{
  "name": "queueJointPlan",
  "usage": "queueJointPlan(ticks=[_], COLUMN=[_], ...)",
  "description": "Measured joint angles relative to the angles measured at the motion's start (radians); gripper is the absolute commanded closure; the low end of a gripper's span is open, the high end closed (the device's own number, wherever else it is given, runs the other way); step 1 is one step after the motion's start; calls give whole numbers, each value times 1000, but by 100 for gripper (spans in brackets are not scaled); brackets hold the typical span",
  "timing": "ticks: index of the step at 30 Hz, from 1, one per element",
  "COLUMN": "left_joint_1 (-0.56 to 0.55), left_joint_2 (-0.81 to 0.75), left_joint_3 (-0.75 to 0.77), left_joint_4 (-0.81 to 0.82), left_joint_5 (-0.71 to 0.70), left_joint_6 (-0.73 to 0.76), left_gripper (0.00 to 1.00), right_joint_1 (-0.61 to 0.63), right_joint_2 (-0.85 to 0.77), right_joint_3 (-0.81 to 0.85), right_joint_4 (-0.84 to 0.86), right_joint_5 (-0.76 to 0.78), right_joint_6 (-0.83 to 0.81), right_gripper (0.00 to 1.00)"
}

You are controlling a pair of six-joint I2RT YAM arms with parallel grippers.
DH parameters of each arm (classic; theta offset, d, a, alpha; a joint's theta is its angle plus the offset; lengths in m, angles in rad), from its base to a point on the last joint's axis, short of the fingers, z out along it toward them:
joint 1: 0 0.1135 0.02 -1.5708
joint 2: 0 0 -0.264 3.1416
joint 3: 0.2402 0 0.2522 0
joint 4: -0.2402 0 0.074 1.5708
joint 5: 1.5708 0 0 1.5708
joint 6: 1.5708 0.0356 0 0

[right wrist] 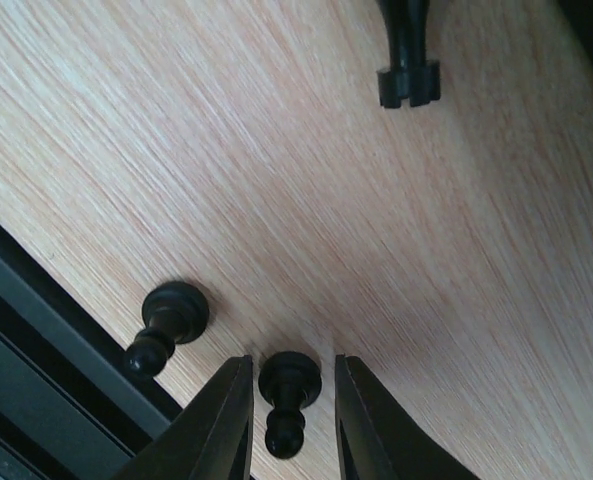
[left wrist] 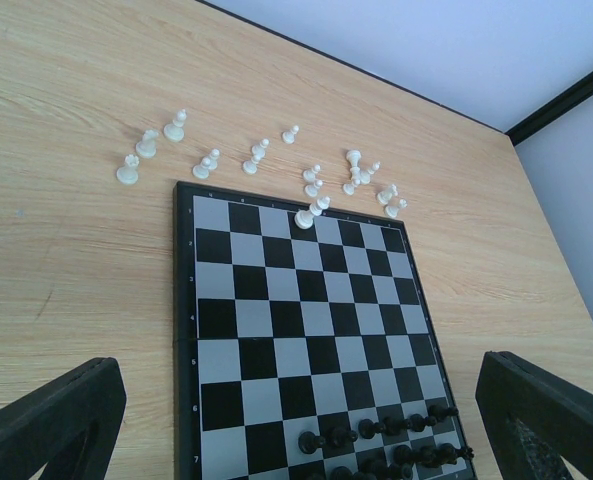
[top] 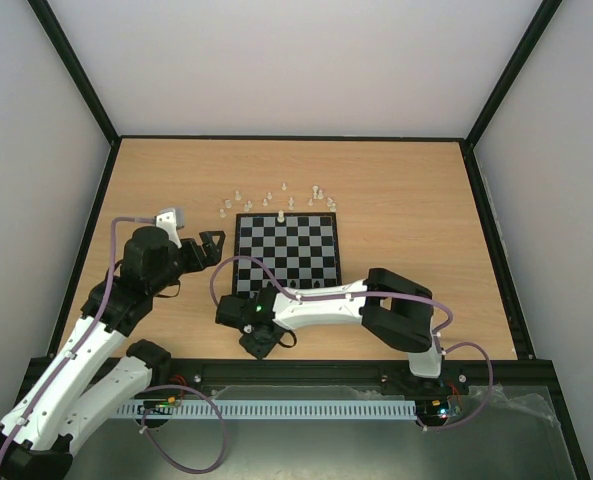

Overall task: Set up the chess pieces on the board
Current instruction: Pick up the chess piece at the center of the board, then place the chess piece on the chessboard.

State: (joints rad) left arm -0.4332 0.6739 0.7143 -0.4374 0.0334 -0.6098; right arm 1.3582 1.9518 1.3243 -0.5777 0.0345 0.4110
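Here, a black pawn [right wrist: 289,382] is flanked, ungripped, by the narrowly parted right tool [right wrist: 291,365], while the left tool [left wrist: 301,418] is held wide open.

Overall light: bright, even and diffuse, falling from overhead.
Shadows: short and soft; a faint one beside each of the white pieces [left wrist: 128,174] on the table [left wrist: 76,250], a darker patch under the right arm [top: 321,305].
Glare: pale sheen on the wood, right of centre in the right wrist view.
Focus: black pawn [right wrist: 289,385] crisp, wood grain sharp.
Resolution: top view renders the pieces as tiny specks.
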Motion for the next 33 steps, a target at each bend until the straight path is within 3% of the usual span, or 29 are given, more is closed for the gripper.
queueJointPlan(ticks=[6, 15, 22, 26, 33], left_joint_1=[0, 0, 2, 2, 2], left_joint_2=[0, 1, -10, -16, -37], left_joint_3=[0, 0, 0, 0, 0], left_joint_4=[0, 0, 3, 0, -4], left_joint_5=[0, -1, -13, -16, -23], left_joint_6=[0, 0, 0, 0, 0], left_gripper=[1, 1, 1, 1, 1], right_joint_1=[0, -19, -159, -233, -259], right_joint_2=[7, -56, -184, -174, -46], right_joint_3=[19, 22, 76, 192, 348], right_joint_4=[-1, -12, -61, -81, -93], right_joint_5=[3, 64, 118, 139, 142], right_joint_6=[-2, 1, -9, -35, -73], right_gripper=[98, 98, 97, 96, 97])
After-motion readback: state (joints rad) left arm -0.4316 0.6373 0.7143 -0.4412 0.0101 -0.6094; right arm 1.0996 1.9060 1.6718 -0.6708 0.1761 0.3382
